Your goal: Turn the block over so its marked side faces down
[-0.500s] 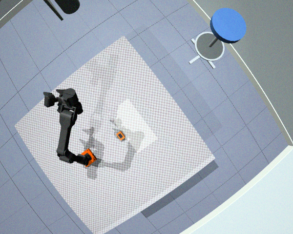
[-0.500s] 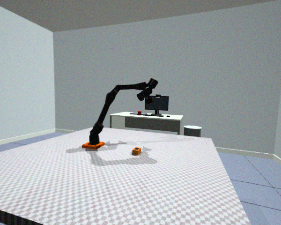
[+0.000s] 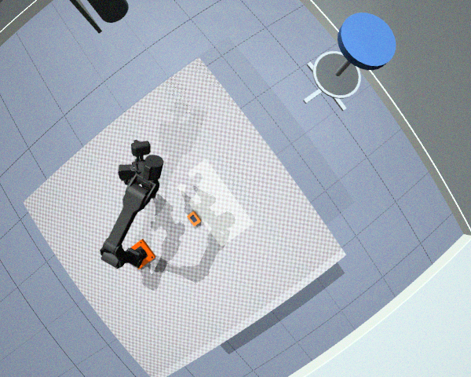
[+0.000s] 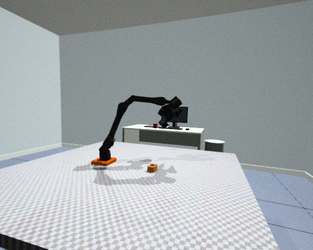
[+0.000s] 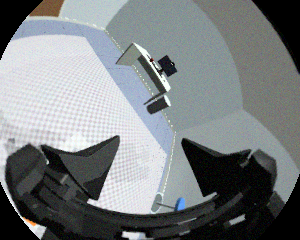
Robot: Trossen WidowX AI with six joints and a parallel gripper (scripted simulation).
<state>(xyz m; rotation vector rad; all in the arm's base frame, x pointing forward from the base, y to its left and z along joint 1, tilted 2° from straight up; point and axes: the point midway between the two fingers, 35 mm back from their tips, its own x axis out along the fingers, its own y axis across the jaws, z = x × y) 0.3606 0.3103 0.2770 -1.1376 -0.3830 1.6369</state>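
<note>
The orange block (image 3: 193,219) (image 4: 152,167) rests on the checkered table (image 3: 146,324) (image 4: 124,215). Its dark marked side faces up in the top and exterior views. My gripper (image 5: 152,140) is open, with nothing between its fingers. It hangs high above the table, off to one side of the block and not touching it. In the wrist view, orange patches show at the left edge and lower left; I cannot tell which is the block and which is the arm base.
The black arm (image 3: 124,221) (image 4: 115,125) stands on an orange base (image 3: 148,251) (image 4: 104,161) to one side of the block. A desk (image 4: 165,129) (image 5: 149,75) with a monitor is beyond the table. A blue stool (image 3: 367,39) (image 5: 180,204) stands on the floor.
</note>
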